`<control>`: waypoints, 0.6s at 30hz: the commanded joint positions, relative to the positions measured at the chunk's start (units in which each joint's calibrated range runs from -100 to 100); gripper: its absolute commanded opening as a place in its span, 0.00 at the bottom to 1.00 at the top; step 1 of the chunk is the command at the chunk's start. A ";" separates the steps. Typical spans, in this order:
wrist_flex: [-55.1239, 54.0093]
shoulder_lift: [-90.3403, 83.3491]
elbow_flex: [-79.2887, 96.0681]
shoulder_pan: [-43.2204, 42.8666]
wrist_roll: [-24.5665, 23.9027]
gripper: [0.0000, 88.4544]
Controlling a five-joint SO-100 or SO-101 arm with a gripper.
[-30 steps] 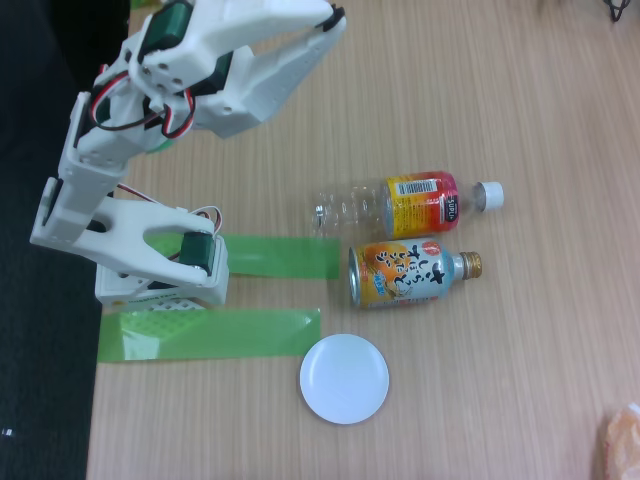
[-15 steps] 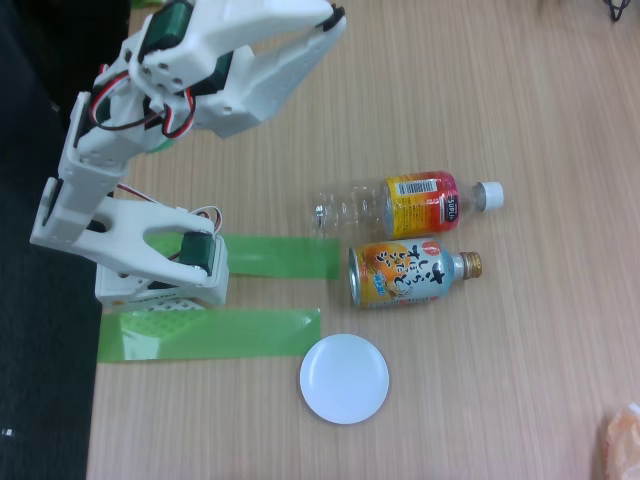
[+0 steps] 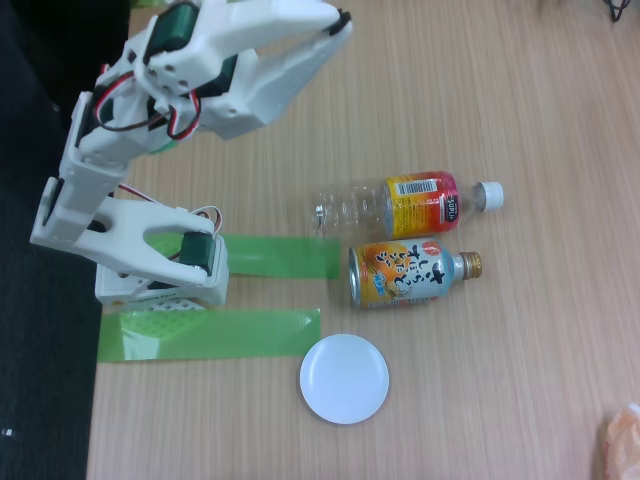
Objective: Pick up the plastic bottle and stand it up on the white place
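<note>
The plastic bottle (image 3: 400, 204) lies on its side mid-table in the fixed view, clear and ribbed, with a yellow-to-red label and its white cap pointing right. The white place (image 3: 344, 378) is a small round plate lower down, bare. My gripper (image 3: 338, 24) hangs at the top of the view, well up and left of the bottle. Its two white fingers meet at the tip, with nothing between them.
A metal bottle-can (image 3: 410, 272) with an orange and light-blue label lies just below the plastic bottle, between it and the plate. Two green tape strips (image 3: 215, 333) lie by the arm's base (image 3: 160, 268). The table edge runs down the left. An orange object (image 3: 622, 440) sits at the bottom right corner.
The arm's upper part has shifted slightly, the gripper tip edging a little to the right. Bottle, can and plate have not moved.
</note>
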 commanded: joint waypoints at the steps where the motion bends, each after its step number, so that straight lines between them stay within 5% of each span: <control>1: 0.22 0.75 -0.89 -0.35 0.12 0.02; 18: 0.22 0.07 -0.98 0.17 0.12 0.02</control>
